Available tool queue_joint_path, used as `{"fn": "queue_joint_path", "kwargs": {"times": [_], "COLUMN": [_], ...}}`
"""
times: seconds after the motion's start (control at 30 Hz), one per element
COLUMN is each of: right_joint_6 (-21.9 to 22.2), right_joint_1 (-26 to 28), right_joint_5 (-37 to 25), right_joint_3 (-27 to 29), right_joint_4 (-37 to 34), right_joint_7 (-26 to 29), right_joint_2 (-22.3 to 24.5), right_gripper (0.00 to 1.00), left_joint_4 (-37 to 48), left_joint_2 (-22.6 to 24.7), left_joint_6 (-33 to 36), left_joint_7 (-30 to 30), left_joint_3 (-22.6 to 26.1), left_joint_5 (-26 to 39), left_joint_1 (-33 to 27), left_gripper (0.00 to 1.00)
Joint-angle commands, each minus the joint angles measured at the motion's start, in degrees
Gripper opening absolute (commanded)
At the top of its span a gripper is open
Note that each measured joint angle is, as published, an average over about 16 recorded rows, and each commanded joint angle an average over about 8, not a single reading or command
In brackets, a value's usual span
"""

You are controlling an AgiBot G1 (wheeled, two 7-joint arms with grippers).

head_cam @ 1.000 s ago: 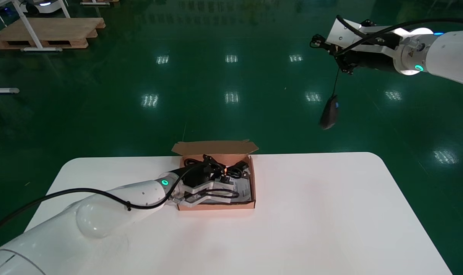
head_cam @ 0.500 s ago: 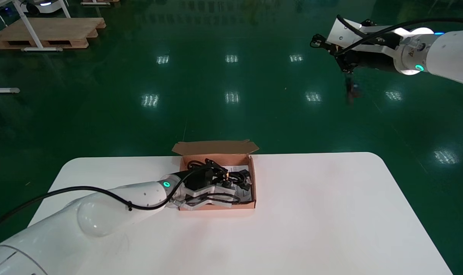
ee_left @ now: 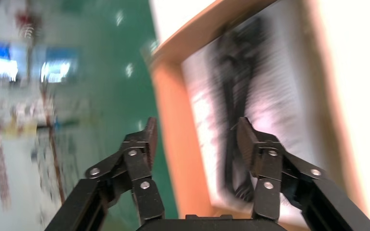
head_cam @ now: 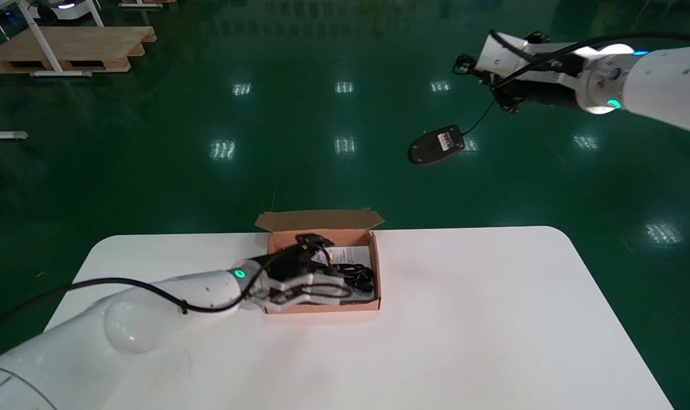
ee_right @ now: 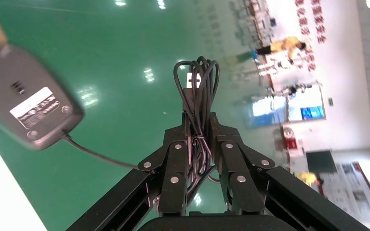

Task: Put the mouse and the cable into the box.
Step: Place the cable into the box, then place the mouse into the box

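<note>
right gripper (ee_right: 200, 119) high beyond the table's (head_cam: 464, 319) far right edge, fingers pinching the looped black cable (ee_right: 200, 82); the rounded mouse (head_cam: 436, 145) dangles label-up over green floor, well apart from the box (head_cam: 322, 219). left gripper (ee_left: 196, 137) is above the cardboard box, fingers spread over a tangled cord (head_cam: 359, 277) on a printed leaflet (head_cam: 345, 254). smooth white tabletop stretches rightward.
</note>
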Motion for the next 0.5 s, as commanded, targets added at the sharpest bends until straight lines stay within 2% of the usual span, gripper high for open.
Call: {"fn": "queue_joint_path", "kwargs": {"times": [0.03, 0.3, 0.5], "right_joint_6": [-0.2, 1.6, -0.2], "right_joint_1": [-0.5, -2.9, -4.7], "right_joint_5": [-0.1, 2.0, 4.8], "right_joint_3": [-0.2, 0.3, -0.4], "right_joint_4": [0.2, -2.1, -1.4], "right_joint_7": [-0.5, -7.5, -11.5], "right_joint_2": [-0.5, -6.1, -7.9], "right_gripper": [0.0, 0.0, 0.0], "left_joint_4": [0.5, 7.9, 9.4], "left_joint_2": [-0.7, -7.9, -9.4], "left_joint_6": [-1.2, -5.3, -5.5], "left_joint_7": [-1.5, -7.5, -9.6], "left_joint_3": [-0.8, -3.1, -2.7], "left_joint_5": [-0.7, -0.1, 1.5], "left_joint_1": [-0.9, -7.9, -9.3], "left_gripper": [1.0, 1.0, 1.0]}}
